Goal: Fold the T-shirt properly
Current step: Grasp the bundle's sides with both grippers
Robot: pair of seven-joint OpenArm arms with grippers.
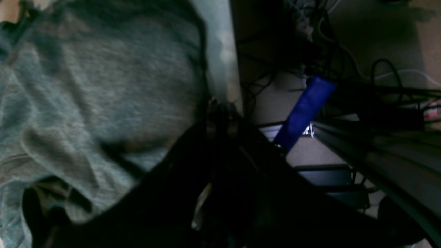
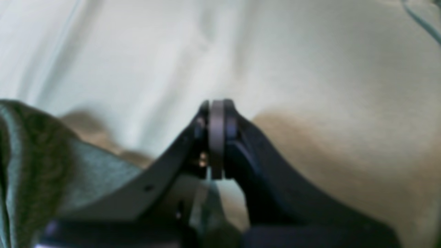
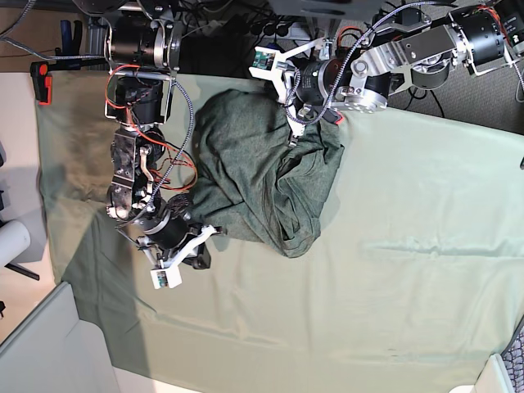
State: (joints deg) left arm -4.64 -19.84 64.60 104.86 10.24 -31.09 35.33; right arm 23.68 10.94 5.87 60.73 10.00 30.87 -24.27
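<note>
The T-shirt (image 3: 254,176) lies bunched and wrinkled on the pale green table cloth (image 3: 409,270), left of the middle in the base view. My left gripper (image 3: 292,129) reaches in from the top right and is shut on nothing, above the T-shirt's far edge. In the left wrist view the T-shirt (image 1: 96,89) fills the left half and the dark fingers (image 1: 220,113) meet over its hem. My right gripper (image 3: 202,246) sits at the T-shirt's near left edge. In the right wrist view the right gripper (image 2: 217,106) is shut, pads pressed together, with the T-shirt (image 2: 38,155) beside it at the left.
Past the table's far edge (image 1: 234,69) hang dark cables (image 1: 379,79) and a blue bar (image 1: 305,110). A red and black object (image 3: 41,82) sits at the cloth's top left corner. A white roll (image 3: 12,241) stands off the table's left side.
</note>
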